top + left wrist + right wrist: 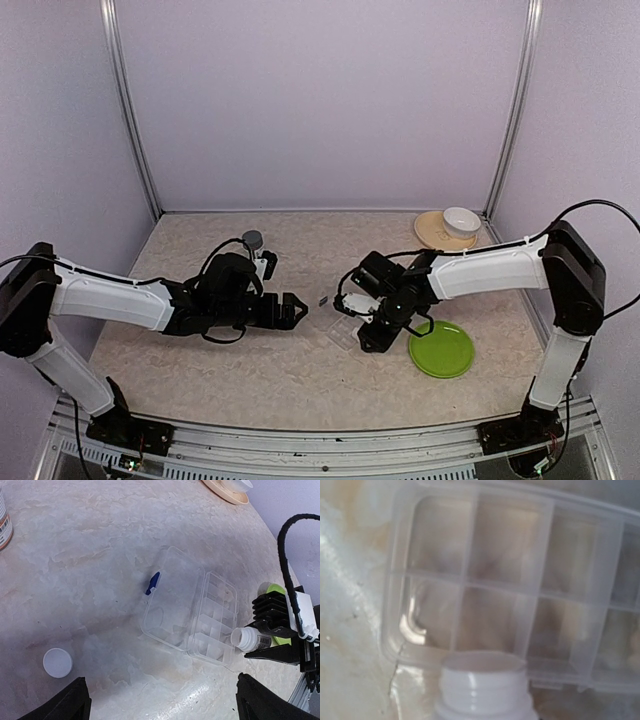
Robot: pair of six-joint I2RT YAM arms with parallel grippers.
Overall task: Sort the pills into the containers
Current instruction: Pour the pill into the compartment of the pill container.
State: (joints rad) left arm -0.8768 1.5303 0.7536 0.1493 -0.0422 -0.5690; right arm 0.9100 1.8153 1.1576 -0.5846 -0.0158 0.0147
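The job looks to be at its start, with nothing sorted as far as these views show. On the pale table (pixel 250 375), the right arm reaches in beside the green plate (pixel 441 350), and the right gripper (pixel 267 641) is clamped around a small white bottle (pixel 246 639). The bottle's cap is off and its mouth is tipped toward the pill box (pixel 214 611). The left gripper (pixel 296 310) hangs near the box with its fingers (pixel 72 700) spread wide and nothing between them. The box lies open and flat in the middle of the table between the two arms, its clear lid (pixel 170 605) folded out toward the left arm. Seen from the right wrist, the compartments (pixel 505 585) nearest the bottle mouth look empty, though the blur may be hiding a pill. A round white cap (pixel 57 662) lies well apart from the box on the left arm's side. A small blue piece (pixel 152 583) sits at the lid's edge; I cannot tell whether it is a pill or a clasp. What remains, by my judgement, is nearly everything: getting the pills out and putting them into the cells.
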